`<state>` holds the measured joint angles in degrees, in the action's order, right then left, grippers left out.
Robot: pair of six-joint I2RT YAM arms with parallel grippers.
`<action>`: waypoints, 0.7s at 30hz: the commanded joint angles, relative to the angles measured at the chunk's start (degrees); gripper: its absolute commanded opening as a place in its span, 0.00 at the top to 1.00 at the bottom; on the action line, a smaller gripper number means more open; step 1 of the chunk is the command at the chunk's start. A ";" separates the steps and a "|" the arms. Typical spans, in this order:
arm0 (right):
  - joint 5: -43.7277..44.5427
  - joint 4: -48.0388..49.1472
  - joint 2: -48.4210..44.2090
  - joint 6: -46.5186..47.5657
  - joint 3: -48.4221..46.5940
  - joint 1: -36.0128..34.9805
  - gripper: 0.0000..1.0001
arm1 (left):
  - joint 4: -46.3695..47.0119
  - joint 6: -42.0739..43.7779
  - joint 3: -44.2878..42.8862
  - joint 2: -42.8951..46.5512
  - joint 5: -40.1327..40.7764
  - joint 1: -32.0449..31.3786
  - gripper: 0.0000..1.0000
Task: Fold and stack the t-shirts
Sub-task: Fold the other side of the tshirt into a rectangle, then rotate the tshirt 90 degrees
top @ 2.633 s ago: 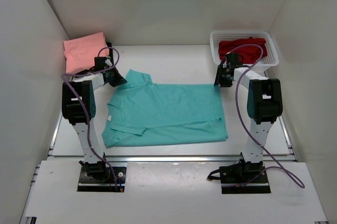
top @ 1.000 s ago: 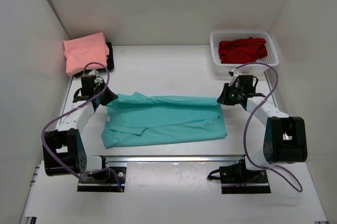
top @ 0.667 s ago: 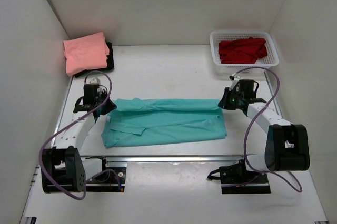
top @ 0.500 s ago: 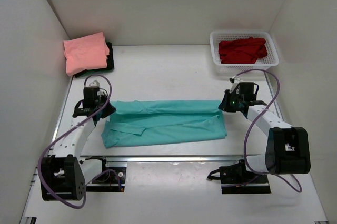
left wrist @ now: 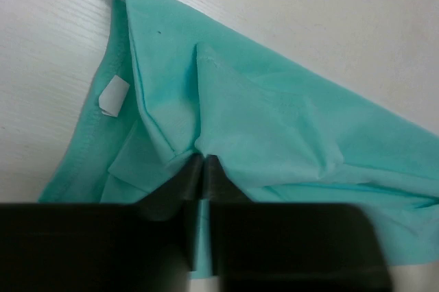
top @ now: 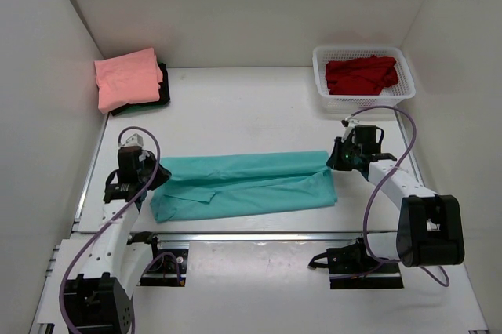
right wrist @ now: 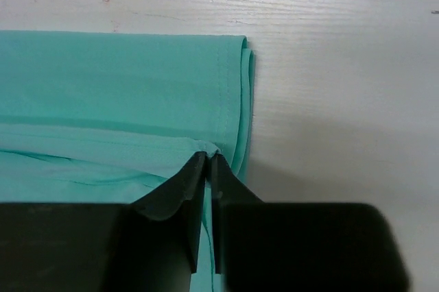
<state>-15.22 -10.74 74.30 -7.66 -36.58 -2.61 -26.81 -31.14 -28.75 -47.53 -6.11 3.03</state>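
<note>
The teal t-shirt (top: 251,181) lies in the middle of the table as a long band, its far half folded over towards me. My left gripper (top: 154,175) is at its left end, shut on a fold of the teal cloth (left wrist: 274,120) near the collar; the jaws are almost together (left wrist: 204,157). At the right end, my right gripper (top: 334,163) is shut on the hem corner (right wrist: 209,155) of the teal cloth (right wrist: 123,93). A folded salmon pink t-shirt (top: 125,77) rests on a very dark one (top: 154,96) at the far left. The red t-shirt (top: 361,74) lies in the basket.
The white mesh basket (top: 405,88) stands at the far right corner. A metal rail (top: 259,235) runs along the table's near edge, just in front of the teal shirt. White walls close in on both sides. A white label (left wrist: 115,94) shows inside the collar.
Both grippers have drawn the teal shirt's far edge towards the near edge, so the flat shirt has become a narrow folded band. Both arms have come nearer.
</note>
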 commanded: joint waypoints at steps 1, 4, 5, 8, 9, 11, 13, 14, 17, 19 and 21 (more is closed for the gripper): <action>3.10 -1.47 -2.58 -0.86 0.10 0.23 0.92 | -1.93 -0.06 0.89 3.22 -1.36 -1.00 0.61; 3.54 -3.23 -5.30 -2.19 -0.77 0.33 0.71 | -1.15 0.63 1.33 5.07 -3.02 -0.48 0.58; 4.14 -3.14 -6.96 -2.36 -0.60 -0.20 0.70 | -1.05 0.55 0.81 5.25 -2.94 -0.22 0.58; 4.68 -0.44 -11.10 -1.66 -0.43 -1.69 0.75 | -0.62 1.08 -1.47 2.46 -3.82 -2.23 0.64; 3.89 1.32 -11.63 -1.74 -0.51 -1.61 0.74 | -0.18 0.99 -1.92 2.18 -4.69 -4.15 0.66; 2.66 2.30 -10.16 -0.60 -1.99 -2.22 0.68 | 1.22 -1.02 -1.48 -1.93 -5.49 -6.27 0.68; 0.82 2.65 -5.77 0.97 -3.23 -2.66 0.66 | 2.71 -3.21 -1.66 -4.75 -2.87 -10.21 0.70; -0.06 3.27 -4.53 1.07 -4.45 -3.18 0.67 | 3.77 -4.88 -1.48 -6.33 -0.68 -11.19 0.71; -1.99 4.32 0.83 0.63 -7.18 -4.15 0.73 | 4.57 -7.88 -2.62 -13.09 3.55 -15.15 0.73; -3.58 5.20 5.48 0.27 -7.98 -4.33 0.75 | 3.79 -8.76 -5.33 -19.14 5.39 -16.64 0.74; -4.37 5.47 8.30 -0.51 -9.56 -4.68 0.76 | 2.90 -8.25 -8.75 -28.36 5.93 -17.00 0.77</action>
<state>-16.91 -8.67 79.75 -8.14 -43.03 -6.66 -24.43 -37.60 -32.29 -67.70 -4.10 -13.06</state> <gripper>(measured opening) 0.244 0.242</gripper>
